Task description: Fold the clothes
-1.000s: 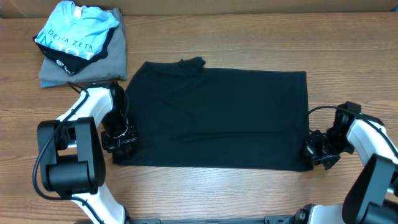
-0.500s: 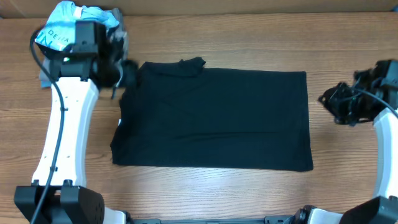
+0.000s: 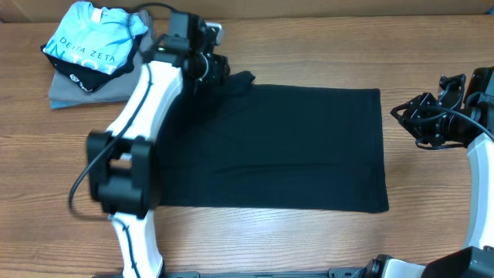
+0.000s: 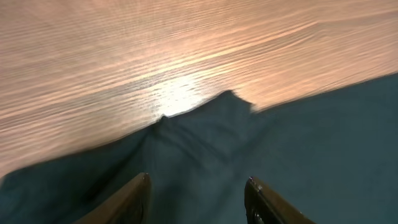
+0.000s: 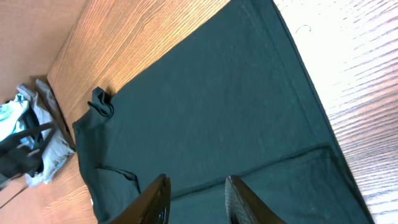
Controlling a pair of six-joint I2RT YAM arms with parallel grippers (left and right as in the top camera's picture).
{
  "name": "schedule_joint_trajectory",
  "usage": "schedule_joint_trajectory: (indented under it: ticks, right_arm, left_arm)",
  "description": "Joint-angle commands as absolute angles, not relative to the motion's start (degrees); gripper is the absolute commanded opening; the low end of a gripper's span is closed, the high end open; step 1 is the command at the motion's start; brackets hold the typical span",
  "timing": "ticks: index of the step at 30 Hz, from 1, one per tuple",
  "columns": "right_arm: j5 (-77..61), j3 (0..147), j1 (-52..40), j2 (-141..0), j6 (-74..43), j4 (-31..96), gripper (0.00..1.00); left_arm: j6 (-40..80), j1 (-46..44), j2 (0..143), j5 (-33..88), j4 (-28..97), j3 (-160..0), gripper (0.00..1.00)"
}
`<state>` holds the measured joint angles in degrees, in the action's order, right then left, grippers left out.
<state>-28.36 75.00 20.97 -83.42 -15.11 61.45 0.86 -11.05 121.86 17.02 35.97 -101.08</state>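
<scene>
The clothes, a black T-shirt (image 3: 270,147), lie flat on the wooden table, folded into a wide rectangle. A small bump of cloth (image 3: 243,77) sticks out at its far edge. My left gripper (image 3: 216,69) hangs over that far left corner, open, with nothing between its fingers. In the left wrist view the gripper (image 4: 198,182) is above dark cloth (image 4: 280,143), near the bump (image 4: 229,98). My right gripper (image 3: 403,117) is off the shirt's right edge, open and empty. The right wrist view shows the gripper (image 5: 198,185) above the shirt (image 5: 205,106).
A light blue shirt with white lettering (image 3: 93,38) lies on a grey folded shirt (image 3: 139,77) at the back left, close to my left arm. The same pile (image 5: 25,124) appears in the right wrist view. Bare wood (image 3: 432,216) surrounds the shirt.
Both grippers opened and left the shirt's near corners. The left arm swung up to the far edge by the bump. The right arm lifted away to the right.
</scene>
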Motion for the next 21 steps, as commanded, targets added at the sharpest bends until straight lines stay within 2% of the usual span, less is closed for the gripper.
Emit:
schedule_joint_trajectory:
  ticks: [1,5,9,15,16,19,21]
  right_arm:
    - [-29.0,76.1,20.8,-82.7,-14.5,61.7,0.33]
    - [-27.7,76.1,20.8,-82.7,-14.5,61.9,0.33]
    - [-27.7,76.1,20.8,-82.8,-14.5,61.9,0.33]
    - [-27.5,76.1,20.8,-83.0,-14.5,61.9,0.33]
    - [-27.5,76.1,20.8,-83.0,-14.5,61.9,0.33]
    - [-27.5,76.1,20.8,-83.0,-14.5,61.9,0.33]
    - [-27.5,76.1,20.8,-83.0,-14.5,61.9,0.33]
  left_arm:
    - [-0.1,-11.5,128.0,18.1,33.2,-103.4,0.54]
    - [-0.1,-11.9,131.9,18.5,29.9,-103.4,0.59]
    - [-0.1,-12.3,133.8,18.3,28.2,-103.4,0.59]
    - [-0.1,-12.4,134.3,16.4,27.0,-103.4,0.42]
    - [-0.1,-12.4,134.3,16.3,26.3,-103.4,0.42]
    - [-0.1,-12.4,134.3,15.9,24.8,-103.4,0.6]
    - [-0.1,-12.4,134.5,14.3,23.9,-103.4,0.61]
